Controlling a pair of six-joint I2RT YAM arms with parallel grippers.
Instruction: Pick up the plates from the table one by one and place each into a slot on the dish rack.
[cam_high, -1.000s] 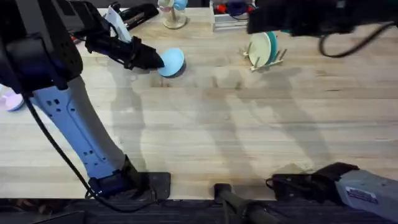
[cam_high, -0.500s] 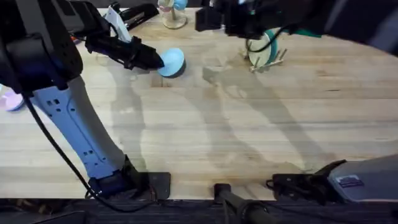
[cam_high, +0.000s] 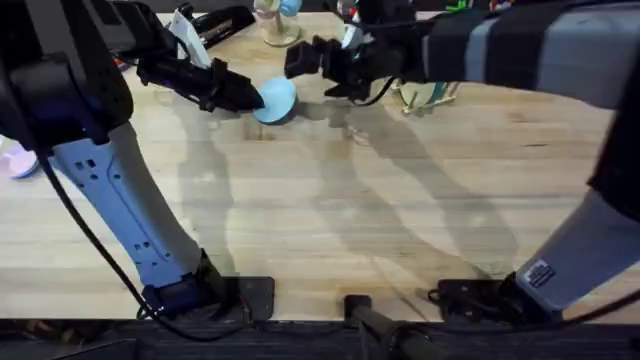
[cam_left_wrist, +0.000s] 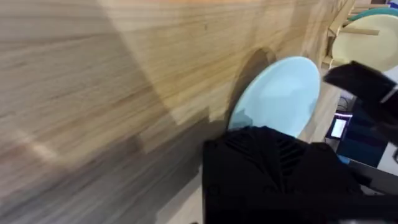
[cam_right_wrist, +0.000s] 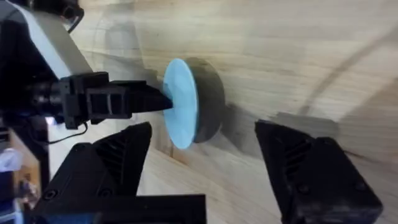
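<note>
Since the earlier frame our right arm has swung across from the far right of the table (cam_high: 330, 230), and our right gripper (cam_high: 300, 62) now sits just beside the light blue plate (cam_high: 277, 98), on its right in the overhead view. Its jaws stand wide apart, with nothing between them; in the right wrist view the black fingers (cam_right_wrist: 311, 168) frame the plate (cam_right_wrist: 181, 102) from a short way off. Our left gripper (cam_high: 243, 96) has not shifted: it is clamped on the blue plate's left edge and holds it tilted up on edge above the table. In the left wrist view the plate (cam_left_wrist: 280, 96) stands steeply against the wood. The cream-yellow plate (cam_high: 415, 96) stands upright in the dish rack (cam_high: 432, 98) near the far edge, partly hidden behind our right arm.
</note>
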